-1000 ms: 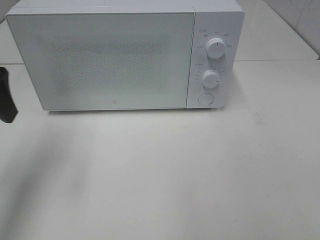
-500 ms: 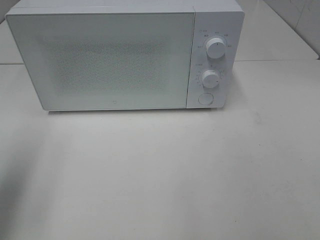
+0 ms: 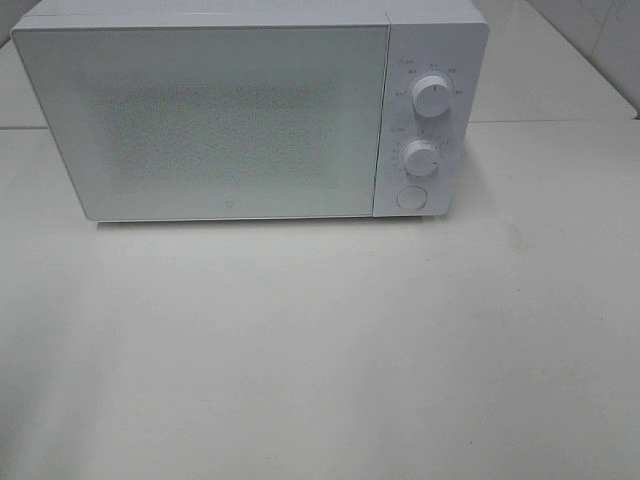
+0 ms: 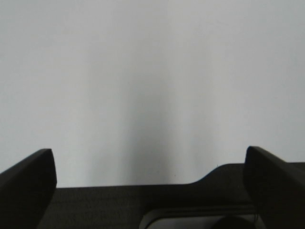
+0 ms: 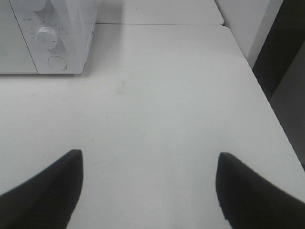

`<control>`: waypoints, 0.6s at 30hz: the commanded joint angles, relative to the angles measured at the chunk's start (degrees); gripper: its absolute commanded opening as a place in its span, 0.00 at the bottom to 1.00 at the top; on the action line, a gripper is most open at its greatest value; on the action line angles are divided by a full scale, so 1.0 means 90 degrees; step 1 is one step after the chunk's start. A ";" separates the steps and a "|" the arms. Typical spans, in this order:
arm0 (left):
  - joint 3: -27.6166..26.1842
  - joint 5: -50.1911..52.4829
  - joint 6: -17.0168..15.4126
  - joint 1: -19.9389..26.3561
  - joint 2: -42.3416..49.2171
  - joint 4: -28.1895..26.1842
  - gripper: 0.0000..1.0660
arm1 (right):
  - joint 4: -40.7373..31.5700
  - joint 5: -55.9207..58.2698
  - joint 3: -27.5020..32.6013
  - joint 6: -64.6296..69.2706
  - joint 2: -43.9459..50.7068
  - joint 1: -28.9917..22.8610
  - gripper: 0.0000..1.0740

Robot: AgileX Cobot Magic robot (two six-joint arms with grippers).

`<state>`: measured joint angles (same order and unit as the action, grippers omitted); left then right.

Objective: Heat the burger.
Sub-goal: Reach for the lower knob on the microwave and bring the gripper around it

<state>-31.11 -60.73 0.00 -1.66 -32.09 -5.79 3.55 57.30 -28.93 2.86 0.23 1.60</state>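
The closed microwave [image 3: 230, 120] blocks the back of the desk [image 3: 320, 350]. In front of it and to its right, flat open surface gives passage.

The left gripper [image 4: 148, 155] is showing two matt black fingers [image 4: 28, 186], blunt and squared at the tips. Between their bases a dark, finely textured housing [image 4: 105, 205] is running across, stepping higher toward one finger, with a pale grey inset [image 4: 176, 222] behind it. The right gripper [image 5: 150, 156] is showing plain black fingers [image 5: 47, 195] tapering to rounded tips.
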 commanded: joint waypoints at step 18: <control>0.0159 -0.0070 0.0000 0.0019 0.3769 0.0166 0.94 | -0.0019 -0.0038 0.0038 -0.0051 0.0172 0.0038 0.71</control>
<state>-29.79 -61.25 0.00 -1.66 -0.63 -4.24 3.55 57.30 -28.93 2.86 0.23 1.60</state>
